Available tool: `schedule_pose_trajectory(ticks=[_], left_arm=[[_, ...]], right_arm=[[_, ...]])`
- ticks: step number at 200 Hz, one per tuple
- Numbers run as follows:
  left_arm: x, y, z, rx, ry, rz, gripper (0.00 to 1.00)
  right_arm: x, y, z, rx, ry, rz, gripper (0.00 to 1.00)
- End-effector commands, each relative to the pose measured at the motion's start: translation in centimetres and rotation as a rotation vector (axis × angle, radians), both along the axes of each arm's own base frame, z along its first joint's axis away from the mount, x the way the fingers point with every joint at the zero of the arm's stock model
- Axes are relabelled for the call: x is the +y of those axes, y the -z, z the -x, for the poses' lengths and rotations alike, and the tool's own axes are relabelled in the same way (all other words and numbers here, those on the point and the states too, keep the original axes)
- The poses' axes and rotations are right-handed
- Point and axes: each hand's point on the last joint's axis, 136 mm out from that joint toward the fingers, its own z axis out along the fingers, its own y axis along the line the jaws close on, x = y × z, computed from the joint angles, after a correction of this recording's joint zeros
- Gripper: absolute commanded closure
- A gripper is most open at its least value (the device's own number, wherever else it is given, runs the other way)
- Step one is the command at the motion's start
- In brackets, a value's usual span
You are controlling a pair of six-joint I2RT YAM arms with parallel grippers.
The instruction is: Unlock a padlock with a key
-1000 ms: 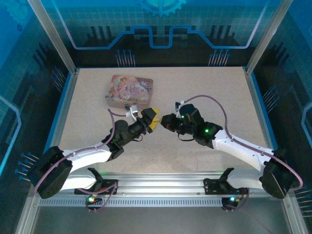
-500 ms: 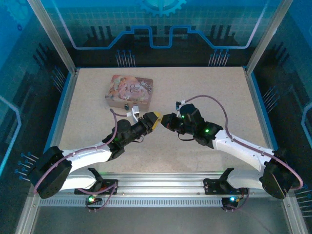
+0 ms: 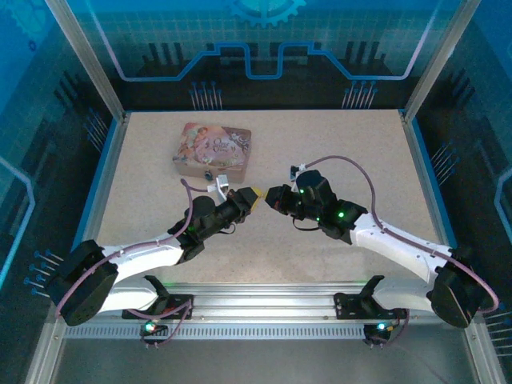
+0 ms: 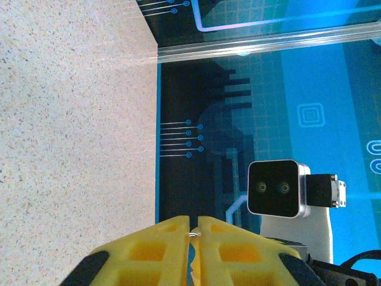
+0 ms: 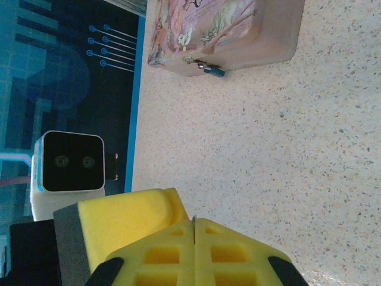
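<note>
The tiny blue padlock hangs on the front clasp of the pink picture tin; from above it is a small speck at the tin's near edge. My two grippers meet tip to tip over the middle of the table. The right gripper is shut on the key, of which a thin metal edge pokes out between its yellow fingers. The left gripper is closed too, with a small silvery bit of the key pinched at its tips.
The pink tin lies at the back left of the speckled table, just beyond the left gripper. Blue walls and aluminium posts frame the table. Bare table stretches right and behind the grippers.
The left gripper's jaws have closed from wide open to nearly together. The right arm has stayed put, still shut.
</note>
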Motion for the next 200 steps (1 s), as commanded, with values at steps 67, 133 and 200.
schedule_pose_trajectory(ticks=[67,133,200], left_arm=[[0.0,-0.7,-0.1,-0.037,-0.01,-0.039,1.0],[1.3,-0.6,0.4,-0.003,0.018,-0.126,1.0],[1.6,-1.2,1.5,0.039,0.203,-0.188,1.0]], right_arm=[[-0.5,-0.8,0.4,-0.053,-0.041,0.019,0.97],[-2.9,-0.9,1.7,-0.214,-0.177,0.088,0.64],[-3.5,-4.0,4.6,-0.775,-0.532,0.317,0.47]])
